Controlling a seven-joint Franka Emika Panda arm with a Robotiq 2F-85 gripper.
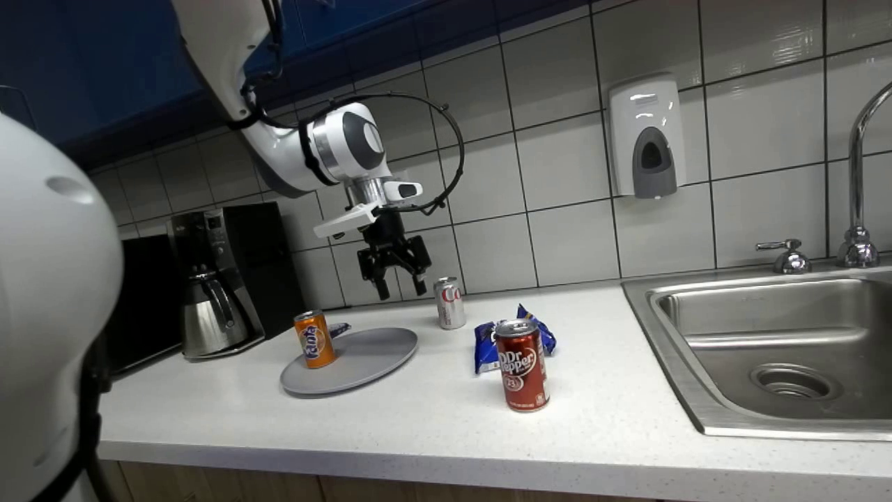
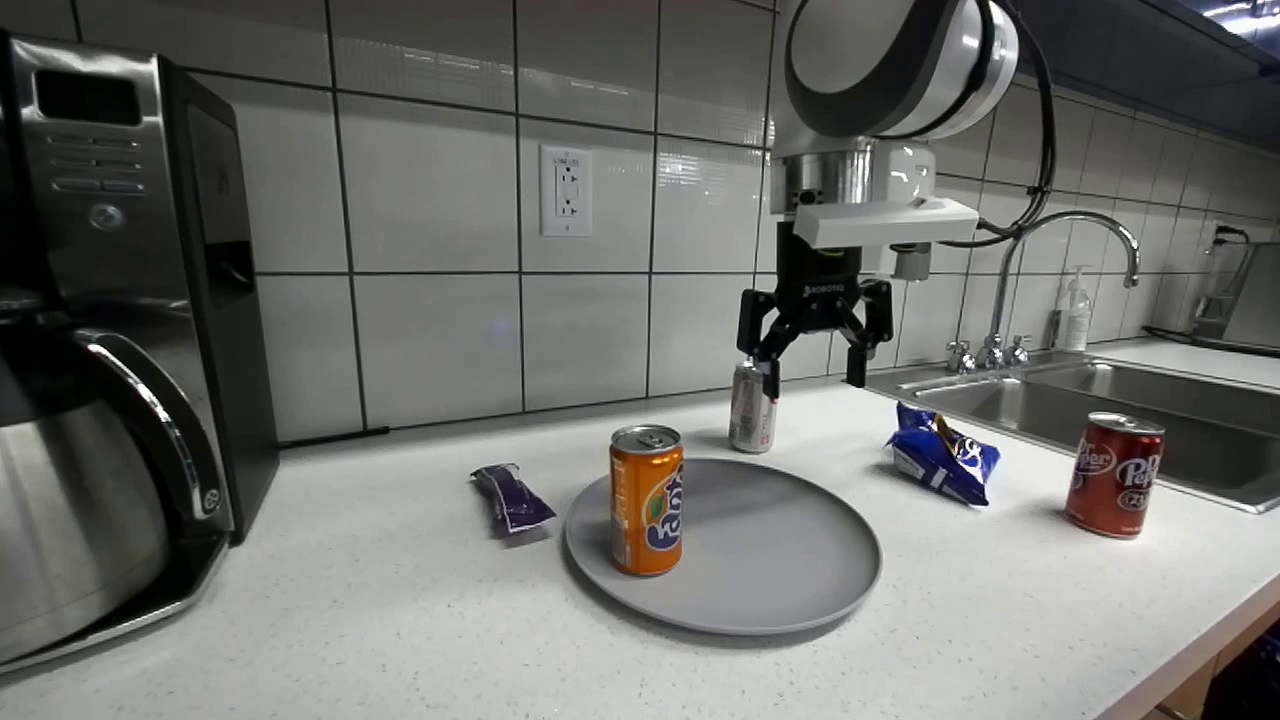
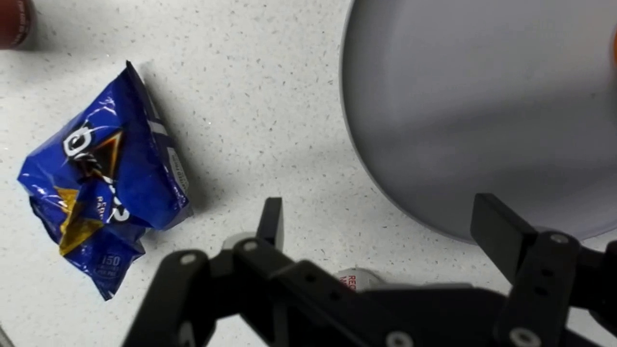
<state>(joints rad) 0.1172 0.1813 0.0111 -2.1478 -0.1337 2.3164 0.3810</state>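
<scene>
Currently nothing is held by the gripper (image 2: 813,375), its fingers (image 3: 501,233) spread apart, the silver can (image 2: 750,418) and gray plate (image 2: 780,540) below it being supported by the counter (image 2: 400,620)

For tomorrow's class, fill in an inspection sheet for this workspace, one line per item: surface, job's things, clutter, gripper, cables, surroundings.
Surface: white speckled countertop, small items spread across it.
Job's things: silver can upright between the gray plate and the tiled wall; orange Fanta can upright on the plate.
Clutter: blue chip bag, creased; purple packet beside the plate; red Dr Pepper can, upright.
Gripper: open, holding nothing, raised above the countertop near the silver can.
Cables: black cable looping beside the arm, off the countertop.
Surroundings: coffee maker, soap dispenser, metal sink.
</scene>
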